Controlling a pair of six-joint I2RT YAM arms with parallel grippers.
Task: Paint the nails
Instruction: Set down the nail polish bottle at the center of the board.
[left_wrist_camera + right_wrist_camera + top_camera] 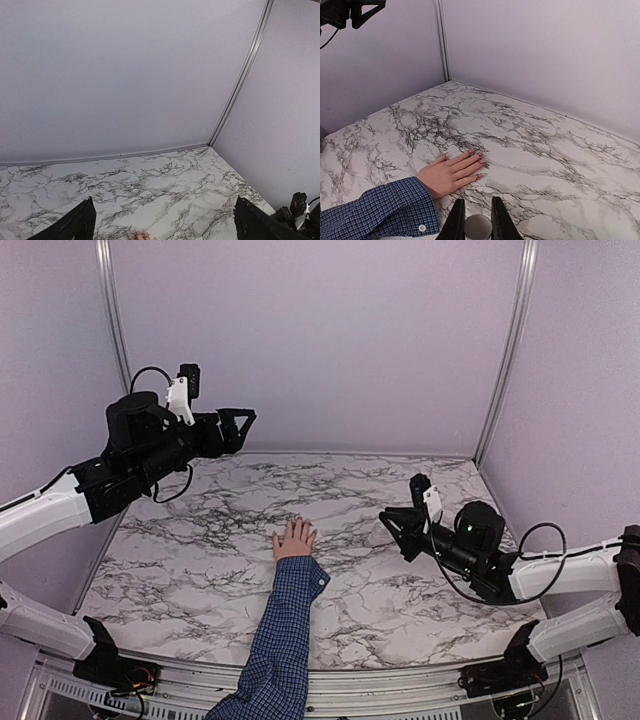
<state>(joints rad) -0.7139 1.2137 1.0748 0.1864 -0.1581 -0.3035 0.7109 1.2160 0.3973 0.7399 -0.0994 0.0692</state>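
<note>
At the middle of the table (420,590): you see a small light-skinned hand (294,540) lying flat, palm down, with the fingers pointing to the far wall.
Nails (479,161): they sit at the fingertips, closest to the far side of the table. Only the right wrist view shows them, and they look pink there, but are too small for you to judge their surface. In the top view you cannot make them out at all.
Sleeve (285,630): blue checked cloth covers the arm from the wrist to the near edge, where the frame cuts it off. A white button shows at the cuff in the right wrist view.
Left gripper (245,430): it is held high over the far left part of the table, well apart from the hand. The jaws stand wide and nothing is between them. Its own camera shows only two dark finger ends at the bottom edge, and a thin slice of the fingertips of the hand.
Right gripper (385,520): it is held well above the table, to the right of the hand, pointing toward it, near but not touching. The jaws are clenched on a round grey piece (478,226).
Round grey piece: the bottom edge cuts it off, so you cannot tell what it is. In the top view the gripper hides it.
</note>
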